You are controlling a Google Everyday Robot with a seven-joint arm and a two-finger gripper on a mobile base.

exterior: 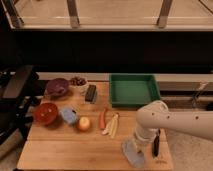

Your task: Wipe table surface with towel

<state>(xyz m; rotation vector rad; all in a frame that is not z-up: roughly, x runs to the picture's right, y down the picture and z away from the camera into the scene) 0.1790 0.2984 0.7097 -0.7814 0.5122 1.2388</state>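
Your towel (pixel 132 152) hung near the front right corner of the tabletop (pixel 65 150), a pale grey-blue cloth, rumpled, its long axis running from back-left to front-right. The end effector (pixel 139 145) was at its far edge, under the white arm (pixel 170 120); I cannot tell whether it was apart or together. Just to the right you had a dark slim tool (pixel 156 143) lying front to back. Behind and to the left lay a carrot (pixel 103 118) and pale strips (pixel 112 125), then an apple (pixel 83 123), a light-blue block (pixel 68 115) and a red bowl (pixel 45 112). The green tray (pixel 134 90) sat behind, the dark brush (pixel 91 93) left of it.
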